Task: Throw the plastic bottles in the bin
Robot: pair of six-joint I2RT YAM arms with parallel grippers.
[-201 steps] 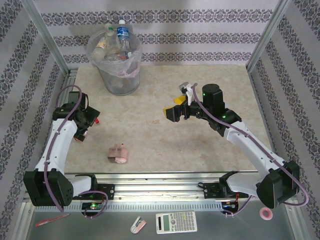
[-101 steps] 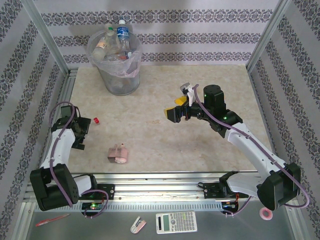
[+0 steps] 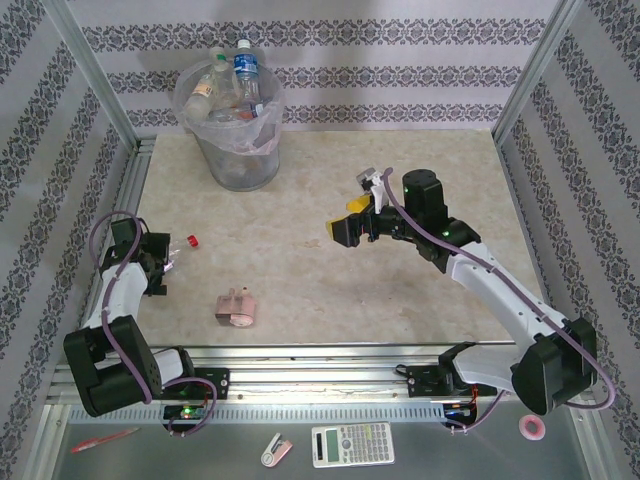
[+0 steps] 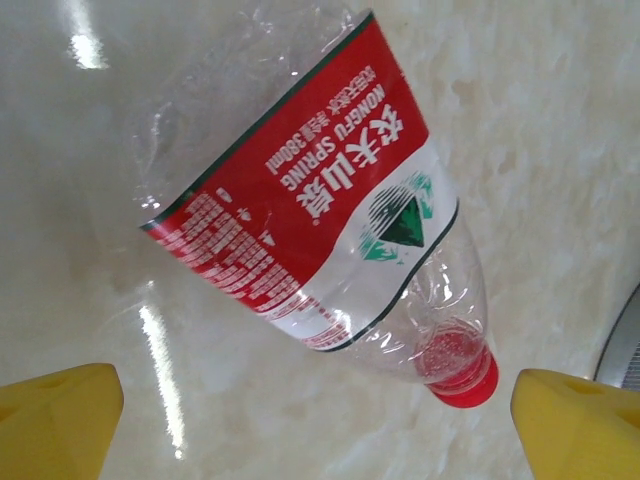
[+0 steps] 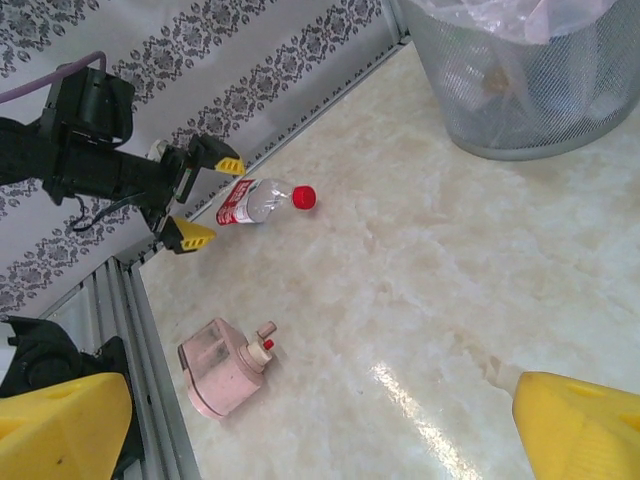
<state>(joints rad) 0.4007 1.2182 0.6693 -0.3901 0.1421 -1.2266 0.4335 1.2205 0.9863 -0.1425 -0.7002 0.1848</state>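
Presently the red-labelled bottle (image 4: 320, 200) lies just right of the released, empty left gripper (image 5: 212, 198), axis skewed, cap rightward; right gripper (image 3: 358, 205), likewise released, stands well apart

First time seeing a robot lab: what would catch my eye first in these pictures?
The tall bin at the far left of the table, with plastic bottles poking above its rim. Next, one red-labelled bottle lying on its side near the left edge, just ahead of the left arm's open yellow-tipped fingers. A small pink object lies near the front.
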